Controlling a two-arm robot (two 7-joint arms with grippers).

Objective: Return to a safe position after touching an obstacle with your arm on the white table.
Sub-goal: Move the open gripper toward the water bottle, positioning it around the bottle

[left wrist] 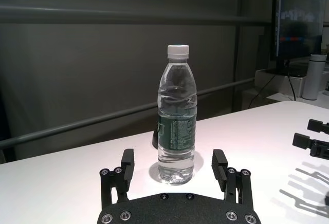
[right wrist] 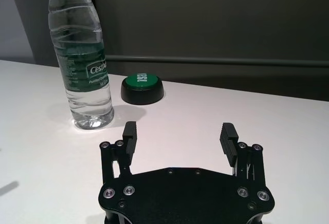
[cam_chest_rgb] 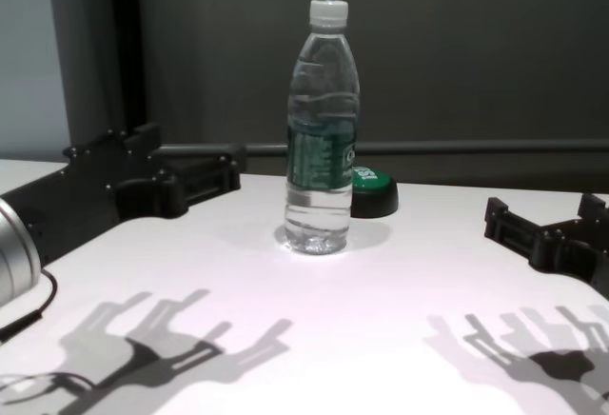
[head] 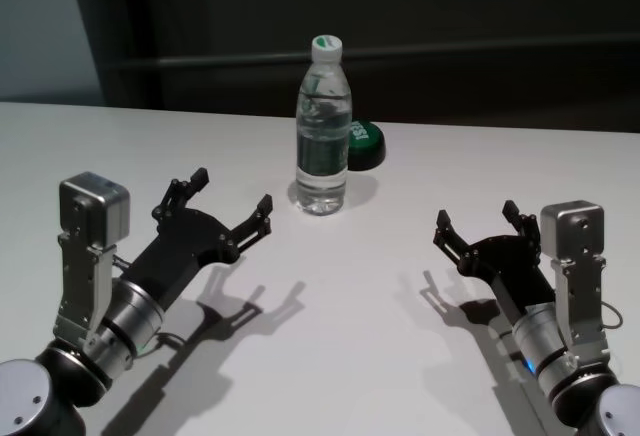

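The obstacle, a clear water bottle (head: 322, 136) with a white cap and dark green label, stands upright on the white table (head: 350, 346), toward its far middle. My left gripper (head: 232, 190) hovers open over the table to the near left of the bottle, a short gap away and pointed at it. In the left wrist view the bottle (left wrist: 177, 126) stands just beyond the open left gripper (left wrist: 173, 157). My right gripper (head: 476, 214) is open and empty at the near right, well clear of the bottle (right wrist: 79, 54). Nothing touches the bottle (cam_chest_rgb: 321, 129).
A low green-topped button (head: 363, 144) on a black base sits just behind and right of the bottle. A dark wall with a rail runs behind the table's far edge. A monitor (left wrist: 300, 23) and a white flask (left wrist: 313, 77) stand off to the side.
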